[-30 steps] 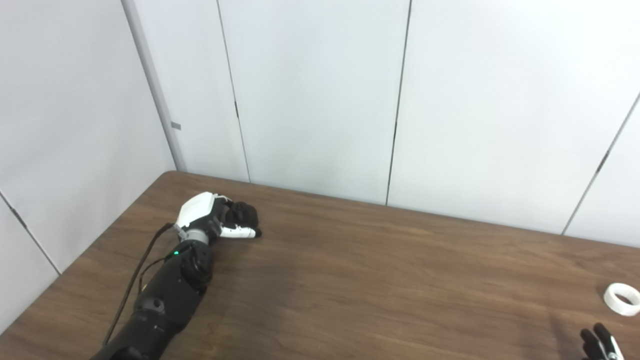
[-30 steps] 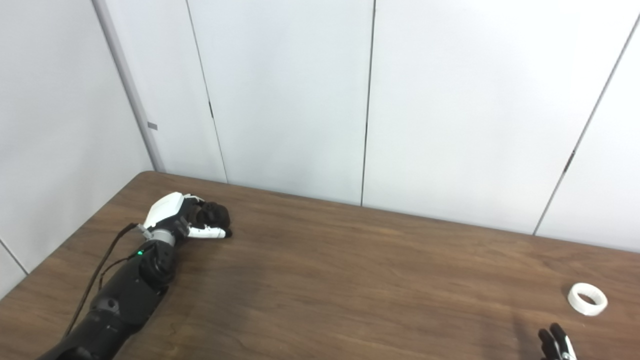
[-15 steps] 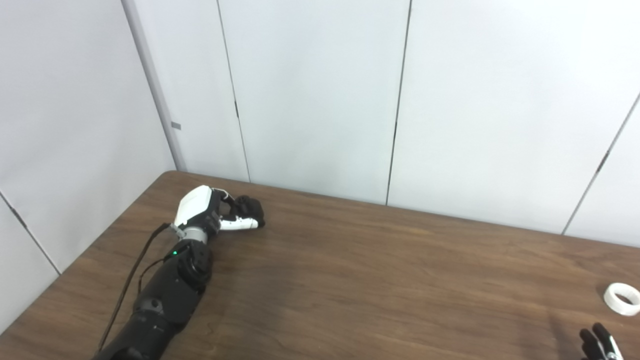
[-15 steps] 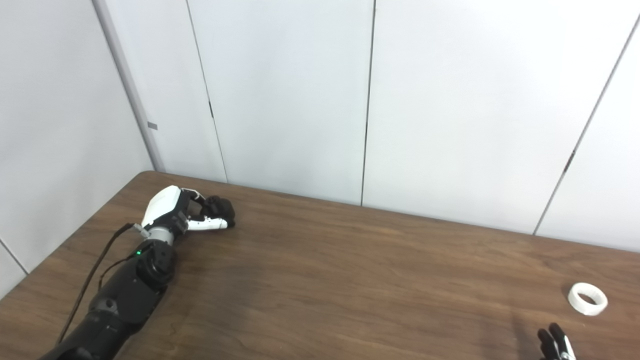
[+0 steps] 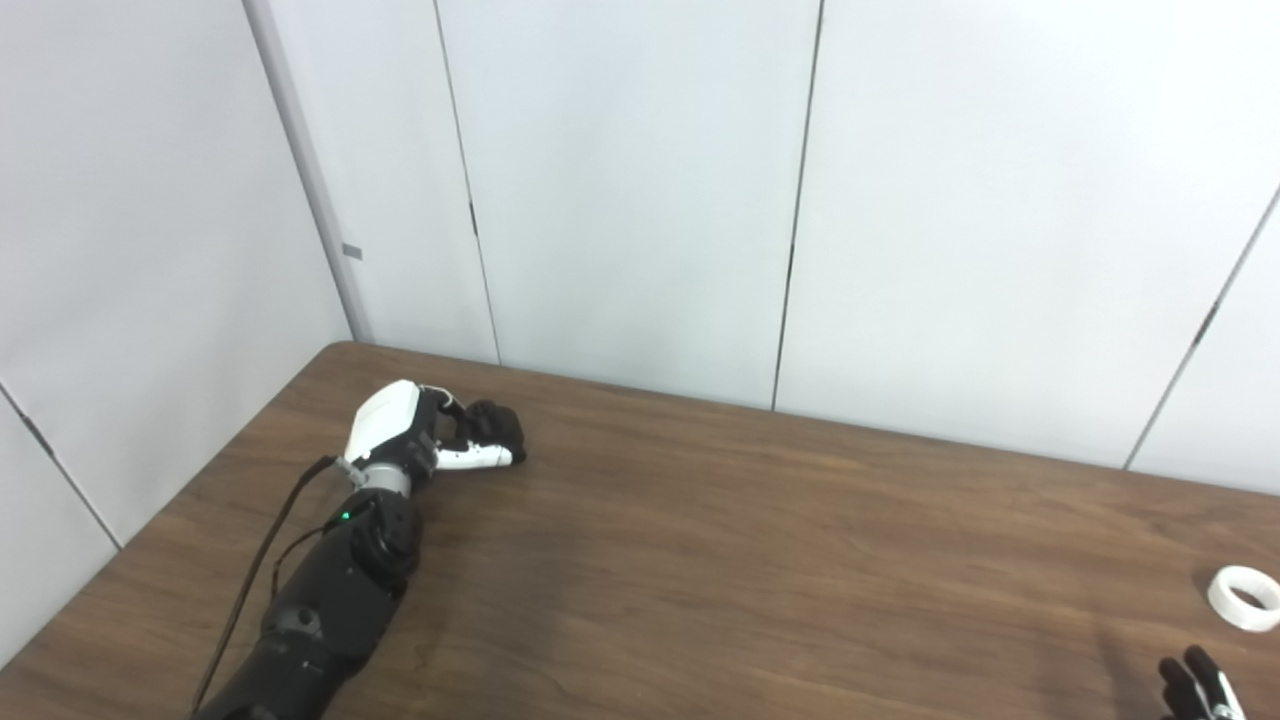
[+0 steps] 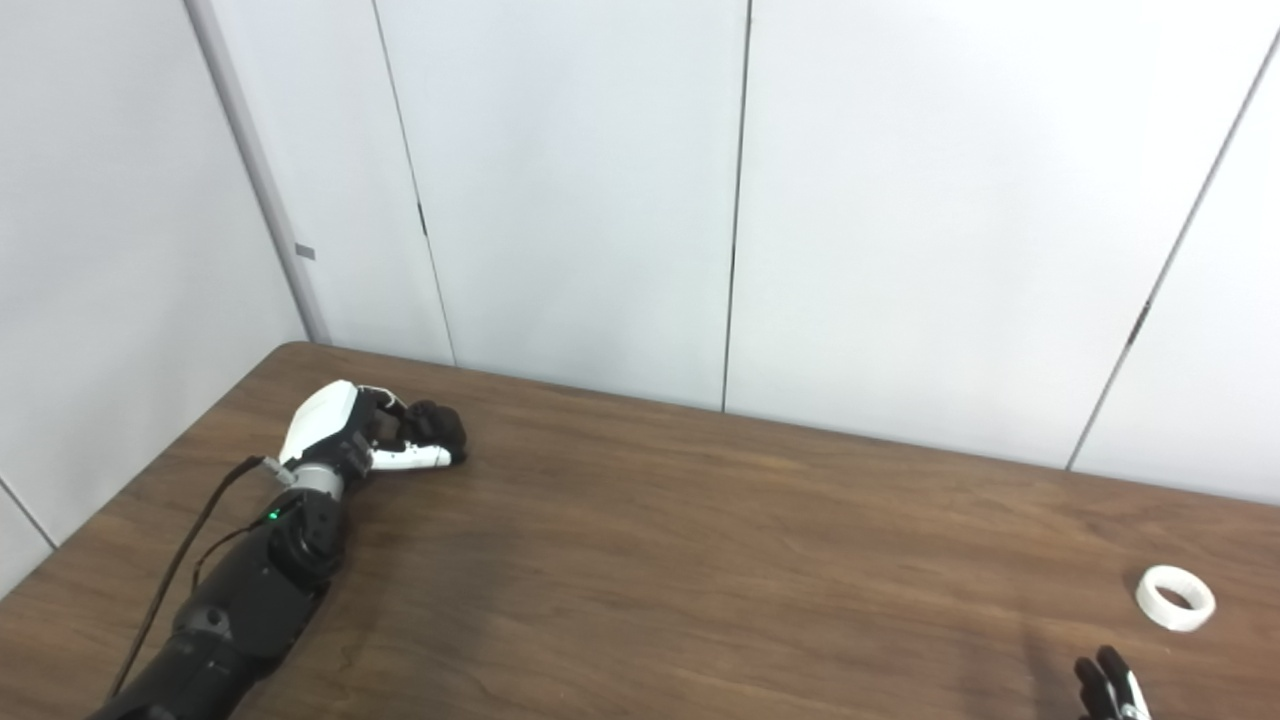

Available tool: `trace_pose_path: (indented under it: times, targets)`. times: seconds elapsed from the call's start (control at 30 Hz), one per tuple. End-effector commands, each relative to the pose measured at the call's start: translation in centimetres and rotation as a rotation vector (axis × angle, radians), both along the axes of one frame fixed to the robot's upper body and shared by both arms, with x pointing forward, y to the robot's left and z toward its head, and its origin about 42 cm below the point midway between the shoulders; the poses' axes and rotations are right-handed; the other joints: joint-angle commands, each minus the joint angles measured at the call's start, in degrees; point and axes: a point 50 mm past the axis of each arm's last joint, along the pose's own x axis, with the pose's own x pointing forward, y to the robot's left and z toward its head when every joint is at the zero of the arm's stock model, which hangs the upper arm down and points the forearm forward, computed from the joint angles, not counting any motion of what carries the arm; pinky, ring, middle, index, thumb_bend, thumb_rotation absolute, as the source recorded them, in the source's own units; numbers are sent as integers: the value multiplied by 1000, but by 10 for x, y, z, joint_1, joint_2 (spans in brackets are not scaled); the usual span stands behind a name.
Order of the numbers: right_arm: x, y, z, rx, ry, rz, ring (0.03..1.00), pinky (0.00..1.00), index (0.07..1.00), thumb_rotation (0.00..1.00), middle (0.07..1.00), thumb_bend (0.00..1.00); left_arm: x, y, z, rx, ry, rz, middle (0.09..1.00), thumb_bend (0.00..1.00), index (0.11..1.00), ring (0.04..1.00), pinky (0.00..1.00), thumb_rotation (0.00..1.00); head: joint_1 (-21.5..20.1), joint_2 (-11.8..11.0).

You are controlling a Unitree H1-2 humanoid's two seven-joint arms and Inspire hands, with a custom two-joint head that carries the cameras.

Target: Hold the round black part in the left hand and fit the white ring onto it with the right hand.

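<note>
My left hand point(image 5: 420, 440) rests at the far left of the table point(image 5: 760, 560), its fingers curled around the round black part point(image 5: 497, 424), with the white thumb under it; it also shows in the right eye view point(image 6: 365, 435). The white ring point(image 5: 1243, 598) lies flat on the table at the far right, also in the right eye view point(image 6: 1174, 598). Only the straight, spread fingertips point(image 5: 1200, 688) of my right hand point(image 6: 1108, 688) show at the bottom right edge, a short way in front of the ring and not touching it. They hold nothing.
White wall panels point(image 5: 640, 180) stand close behind the table's back edge and along its left side. A black cable point(image 5: 265, 560) runs along my left forearm. The left corner of the table lies just beyond my left hand.
My left hand has shifted slightly away and to the left with the black part in it, and its wrist has turned a little. The ring and right fingertips have not moved.
</note>
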Motion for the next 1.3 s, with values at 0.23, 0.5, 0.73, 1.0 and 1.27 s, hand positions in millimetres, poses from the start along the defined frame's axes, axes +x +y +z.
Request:
trace_pose_path:
  times: [0.23,0.5,0.73,1.0,1.27]
  targets:
    - [3,10,10,-2,-33,8,1000,1000,1000,1000,957,423,-17,-28,46,103,-131,-152,768,523,487,883,1000,51,-9,4]
    - [5,15,11,8,-42,20,1000,1000,1000,1000,956,370,-52,-74,55,195,-141,-300,785,523,487,883,1000,58,-32,15]
    - [8,20,10,-1,-50,18,995,1000,998,1000,955,354,-85,-116,55,252,-190,-438,770,523,486,876,1000,56,-66,29]
    - [8,21,3,-28,-42,12,967,1000,972,1000,927,453,-121,-172,39,234,-219,-547,763,523,485,879,1000,53,-91,42]
    - [9,23,2,-45,-39,20,954,1000,963,1000,923,490,-147,-207,27,219,-193,-636,769,522,485,874,1000,55,-124,67]
